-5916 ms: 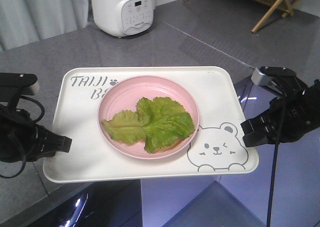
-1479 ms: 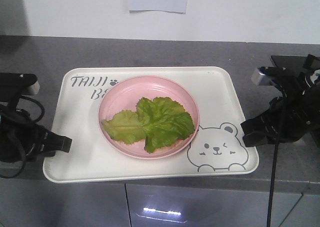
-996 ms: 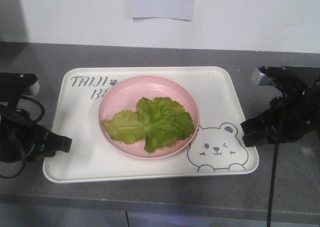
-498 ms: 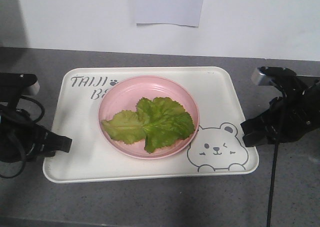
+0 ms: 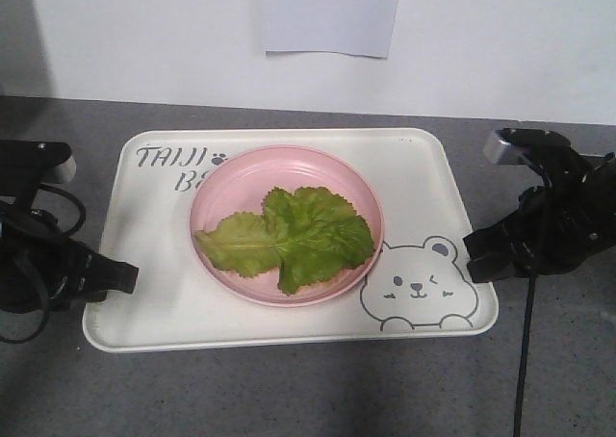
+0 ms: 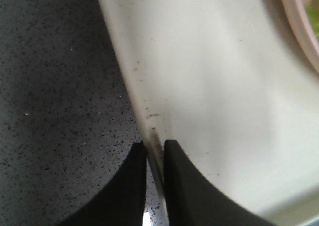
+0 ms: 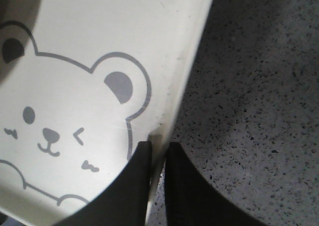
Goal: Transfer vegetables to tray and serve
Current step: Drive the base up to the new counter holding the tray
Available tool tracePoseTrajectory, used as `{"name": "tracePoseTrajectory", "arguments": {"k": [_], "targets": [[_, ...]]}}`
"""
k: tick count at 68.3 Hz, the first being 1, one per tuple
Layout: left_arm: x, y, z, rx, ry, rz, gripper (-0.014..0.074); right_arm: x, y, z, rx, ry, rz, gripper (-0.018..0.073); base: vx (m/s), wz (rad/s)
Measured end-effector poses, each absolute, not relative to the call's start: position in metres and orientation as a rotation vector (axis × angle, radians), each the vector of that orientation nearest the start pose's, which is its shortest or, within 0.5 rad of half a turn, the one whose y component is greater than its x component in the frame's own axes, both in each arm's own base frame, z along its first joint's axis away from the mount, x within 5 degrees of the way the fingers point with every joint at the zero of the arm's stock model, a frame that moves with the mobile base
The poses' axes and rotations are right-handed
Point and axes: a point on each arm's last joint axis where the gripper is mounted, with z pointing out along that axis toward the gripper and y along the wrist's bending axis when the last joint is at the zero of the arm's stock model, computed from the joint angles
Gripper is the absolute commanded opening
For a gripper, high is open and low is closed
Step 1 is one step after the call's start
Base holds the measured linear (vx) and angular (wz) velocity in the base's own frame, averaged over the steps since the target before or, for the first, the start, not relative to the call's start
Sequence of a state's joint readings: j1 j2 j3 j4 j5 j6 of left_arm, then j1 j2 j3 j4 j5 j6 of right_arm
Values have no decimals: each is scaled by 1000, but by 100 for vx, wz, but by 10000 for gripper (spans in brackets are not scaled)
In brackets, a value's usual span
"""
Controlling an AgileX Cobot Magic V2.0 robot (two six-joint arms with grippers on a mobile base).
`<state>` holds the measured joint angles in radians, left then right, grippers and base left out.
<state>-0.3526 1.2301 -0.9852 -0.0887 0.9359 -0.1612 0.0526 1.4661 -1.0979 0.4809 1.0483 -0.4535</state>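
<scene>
The cream tray [image 5: 423, 182] with its bear drawing is held level over a grey speckled counter [image 5: 289, 389]. On it stands a round pink plate [image 5: 231, 182] holding the vegetables [image 5: 289, 237], flat green lettuce leaves. My left gripper [image 5: 123, 275] is shut on the tray's left rim [image 6: 130, 91]; the wrist view shows both black fingers [image 6: 130, 178] pinching that edge. My right gripper [image 5: 474, 254] is shut on the tray's right rim [image 7: 192, 71], beside the bear's ear, one finger [image 7: 134, 186] over the tray and one under it.
A white wall [image 5: 500, 42] with a sheet of paper [image 5: 332, 13] stands just behind the counter. Grey counter surface shows on every side of the tray. Cables hang from both arms at the frame's left and right edges.
The tray and both grippers keep their place in the view, while the counter and wall have drawn closer; the counter's front edge and the cabinet below have dropped out of view.
</scene>
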Motion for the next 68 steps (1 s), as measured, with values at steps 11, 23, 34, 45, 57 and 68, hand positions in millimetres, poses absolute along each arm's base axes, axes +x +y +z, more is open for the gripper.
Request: {"name": "tracePoseTrajectory", "arguments": {"k": [11,23,34,45,57,68], "targets": [[218,-87,304,210,2680,-276,-7,278,51,280,-432,2736,548,-4,2,0],[218,-87,304,210,2680,-276,-7,278,51,280,-432,2736,548,-4,0,0],[218,-87,304,210,2680,-276,-7,278,51,280,-432,2736,548,-4,0,0],[218,-87,304,210,2680,-276,-7,278,51,280,-432,2736,548,-4,0,0],[218,-87,304,210,2680,-276,-7,278,51,280,-432,2736,548,-4,0,0],[218,-87,304,210,2680,-276,-7,278,51,280,-432,2736,548,-4,0,0]]}}
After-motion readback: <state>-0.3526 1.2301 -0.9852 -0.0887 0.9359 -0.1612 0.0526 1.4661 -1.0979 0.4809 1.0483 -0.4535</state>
